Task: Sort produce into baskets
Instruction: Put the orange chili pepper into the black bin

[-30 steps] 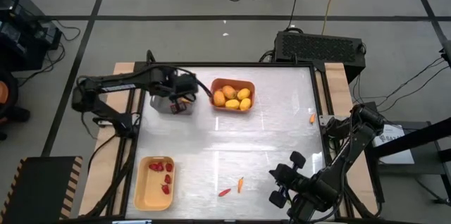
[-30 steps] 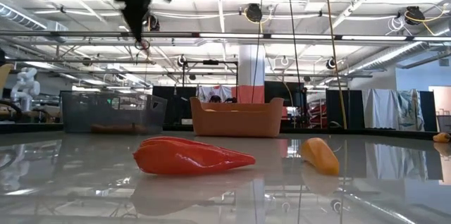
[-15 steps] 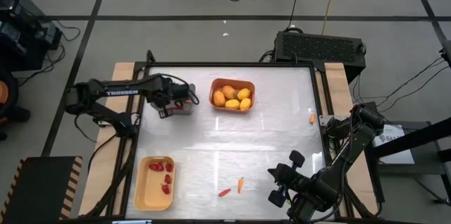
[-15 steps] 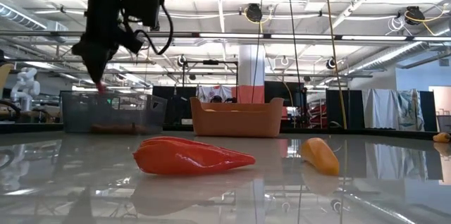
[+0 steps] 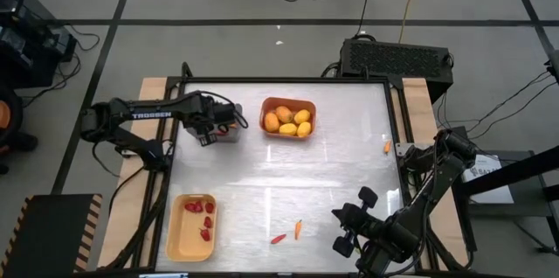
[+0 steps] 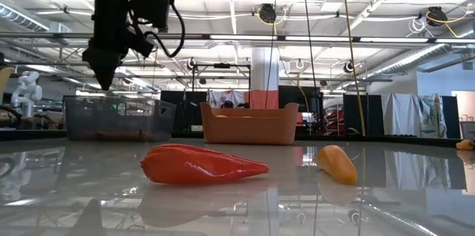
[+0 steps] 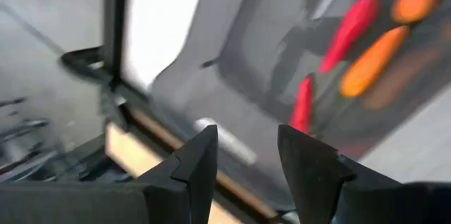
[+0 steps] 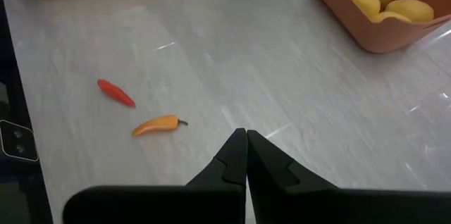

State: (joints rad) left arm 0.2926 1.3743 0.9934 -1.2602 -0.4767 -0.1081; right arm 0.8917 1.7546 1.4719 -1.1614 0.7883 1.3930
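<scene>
My left gripper (image 5: 208,136) hangs open above the grey basket (image 5: 224,132) at the far left, fingers slanting down, nothing between them (image 7: 246,155). Red and orange peppers (image 7: 351,27) lie on the basket's floor below it. The orange basket (image 5: 267,106) holds several yellow fruits (image 5: 289,121). The pale yellow basket (image 5: 179,241) at the near left holds red berries (image 5: 199,207). A red pepper (image 5: 278,239) and an orange pepper (image 5: 298,228) lie on the table near the front. My right gripper (image 5: 342,245) waits shut at the near right.
A third loose orange pepper (image 5: 387,146) lies at the table's right edge. In the low view the red pepper (image 6: 200,165) and the orange one (image 6: 338,163) lie in front, with the grey basket (image 6: 119,117) and the orange basket (image 6: 249,123) behind.
My left gripper has come down and toward the table's left edge, from beside the orange basket to over the grey basket. Its fingers have opened, and the red pepper that showed at their tips is gone from them.
</scene>
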